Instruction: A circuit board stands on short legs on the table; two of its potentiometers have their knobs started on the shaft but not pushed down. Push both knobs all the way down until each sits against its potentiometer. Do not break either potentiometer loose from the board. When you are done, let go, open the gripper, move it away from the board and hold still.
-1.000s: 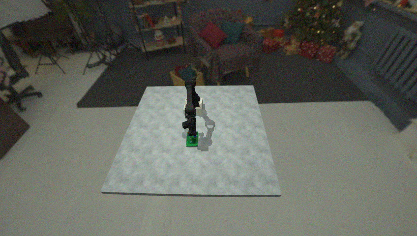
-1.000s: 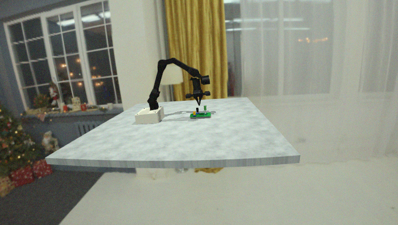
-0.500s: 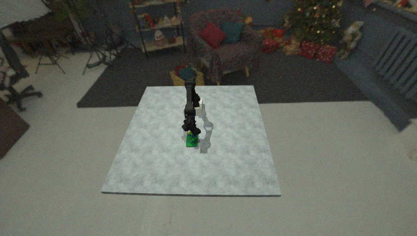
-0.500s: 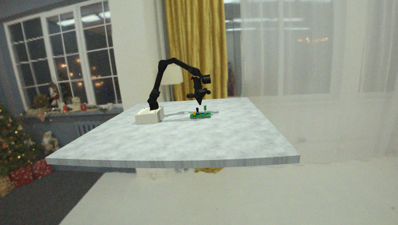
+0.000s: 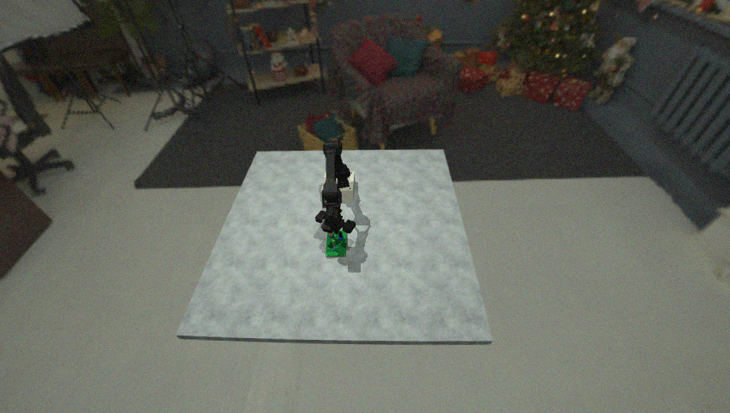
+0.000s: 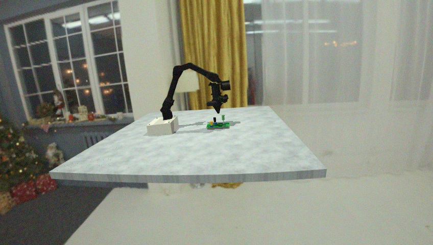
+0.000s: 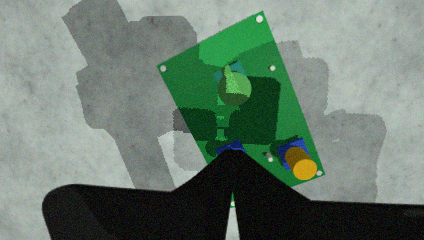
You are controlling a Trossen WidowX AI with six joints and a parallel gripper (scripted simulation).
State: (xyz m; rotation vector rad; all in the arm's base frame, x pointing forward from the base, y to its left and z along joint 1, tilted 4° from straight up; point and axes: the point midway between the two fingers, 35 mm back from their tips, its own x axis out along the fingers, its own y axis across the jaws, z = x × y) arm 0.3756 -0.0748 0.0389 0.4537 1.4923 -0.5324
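The circuit board (image 5: 336,252) (image 6: 219,125) (image 7: 295,95) is flat, green and shaped like a box lid, with little pale dots at its corners. On it are a round orange knob (image 6: 211,123) (image 7: 304,169) on a blue block, a thin black knob (image 6: 214,119), and a green knob (image 6: 223,117) (image 7: 234,88) standing tall on a pale shaft. The board sits on the table below the fingers of the gripper (image 5: 335,231) (image 6: 217,112) (image 7: 233,151). The fingers are shut tight with nothing in them, above the black knob and apart from it. From the wrist, their tips hide part of a second blue block (image 7: 230,146); the orange knob is to one side of them and the green one is past them. The table (image 5: 399,286) (image 6: 194,151) (image 7: 30,125) looks like cloudy pale stone, its edges well apart from the fingers, and the white base box (image 5: 348,193) (image 6: 160,127) is back behind them
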